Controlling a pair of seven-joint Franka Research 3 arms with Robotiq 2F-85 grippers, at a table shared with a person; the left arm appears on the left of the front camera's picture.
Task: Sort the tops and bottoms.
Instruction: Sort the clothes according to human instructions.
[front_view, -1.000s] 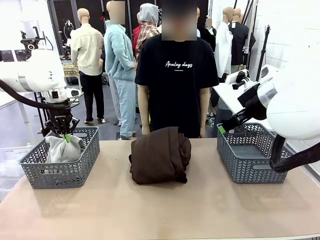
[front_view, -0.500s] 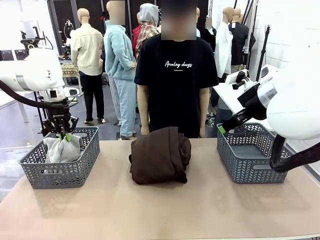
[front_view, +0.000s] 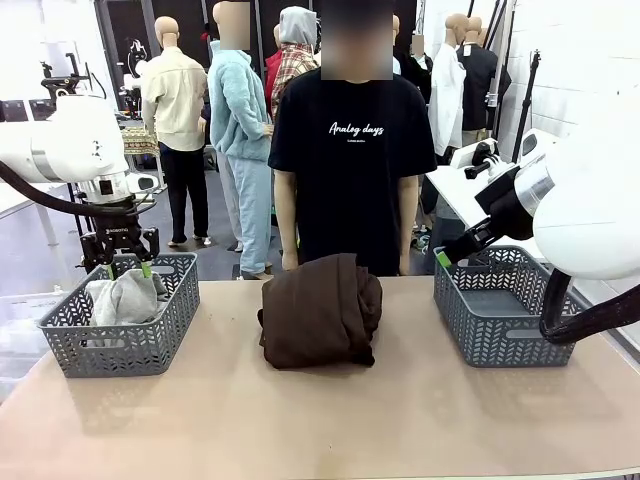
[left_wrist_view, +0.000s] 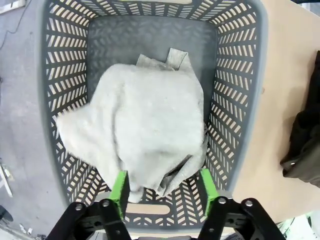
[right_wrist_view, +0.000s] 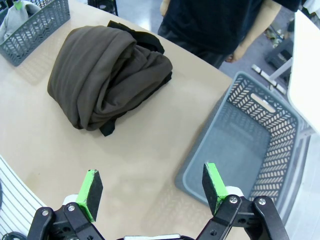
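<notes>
Tan table: L basket, R basket, brown bundle ctr.

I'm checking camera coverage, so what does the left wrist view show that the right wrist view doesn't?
Left wrist: the left gripper, jaws apart above the light grey garment. Right wrist: the right gripper, jaws apart, the right basket and the person. Shared: that garment, the left basket, the dark garment pile, the table.

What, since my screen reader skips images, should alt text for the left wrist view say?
A light grey garment lies crumpled in a grey slatted basket, seen from above. The left gripper hangs over it with jaws open.
</notes>
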